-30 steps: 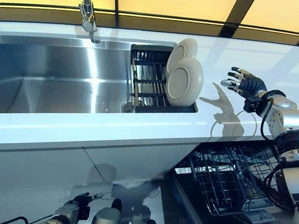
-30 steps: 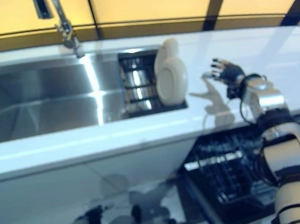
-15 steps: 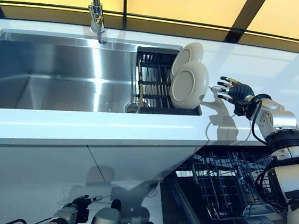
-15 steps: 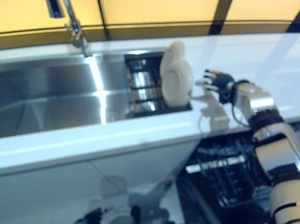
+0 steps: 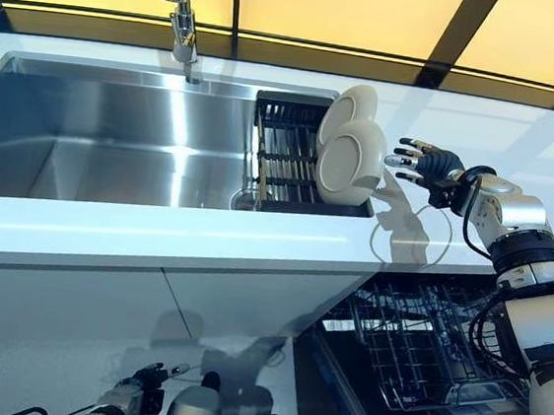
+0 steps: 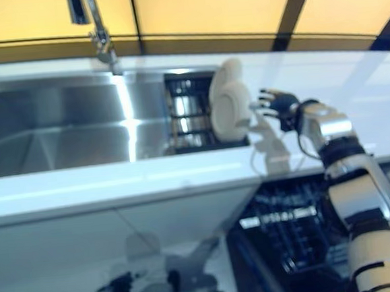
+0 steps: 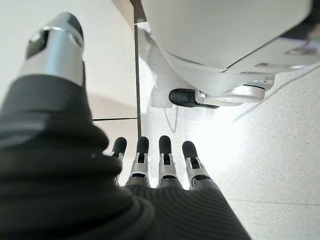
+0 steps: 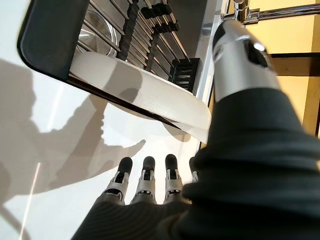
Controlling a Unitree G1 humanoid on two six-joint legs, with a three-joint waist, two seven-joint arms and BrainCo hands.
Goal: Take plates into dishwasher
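Right hand (image 5: pixel 428 167) nearer plates (image 5: pixel 349 161); rear plate half-hidden.

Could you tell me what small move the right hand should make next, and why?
Probably ease the right hand the rest of the way to the nearer plate's rim and close on it: its fingers are open, just short of the plate, which stands upright in the sink rack.

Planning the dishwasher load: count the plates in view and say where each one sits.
2. Both stand on edge in the rack at the sink's right end: the front plate nearest the right hand, the rear plate overlapping behind it. More could be hidden behind them.
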